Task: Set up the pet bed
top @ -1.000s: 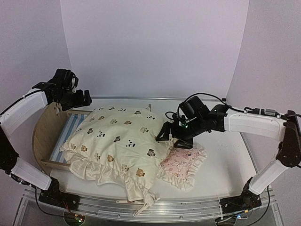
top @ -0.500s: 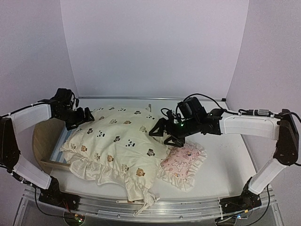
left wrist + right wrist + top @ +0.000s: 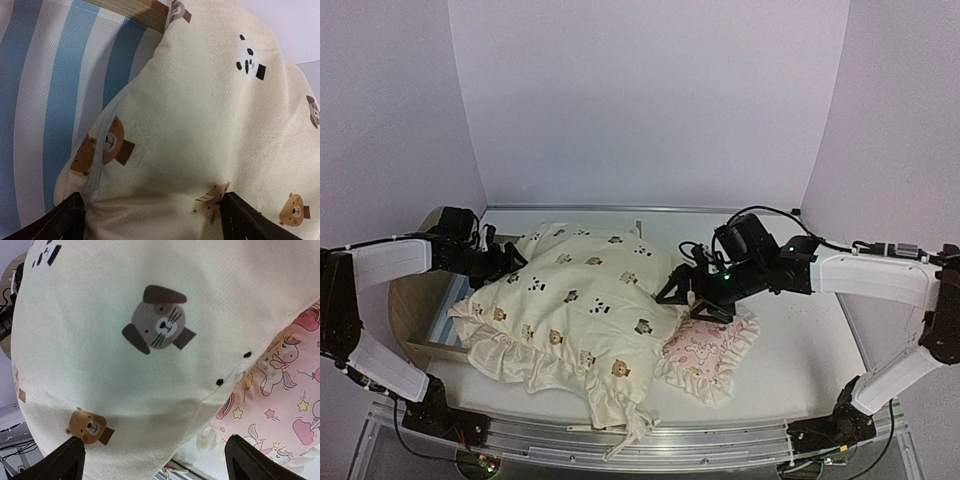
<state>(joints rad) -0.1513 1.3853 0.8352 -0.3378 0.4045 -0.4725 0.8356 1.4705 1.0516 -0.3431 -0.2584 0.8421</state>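
Observation:
The pet bed (image 3: 408, 290) stands at the left, its rounded wooden headboard against the table's left edge and its blue-and-white striped mattress (image 3: 50, 100) partly bare. The cream animal-print cushion (image 3: 570, 305) lies half on the bed and spills right over the table. My left gripper (image 3: 505, 262) is open, its jaws straddling the cushion's left end (image 3: 165, 150); its fingertips (image 3: 70, 220) press into the fabric. My right gripper (image 3: 685, 298) is open over the cushion's right end (image 3: 150, 365), beside the pink pillow (image 3: 708, 345).
A wooden side rail (image 3: 135, 7) of the bed crosses the top of the left wrist view. The pink unicorn pillow (image 3: 285, 385) lies on the white table (image 3: 810, 330), touching the cushion's right edge. A metal rail (image 3: 720, 450) runs along the table's front.
My left arm has come down from above the headboard and right onto the cushion's left end. My right gripper has barely moved over the cushion's right end.

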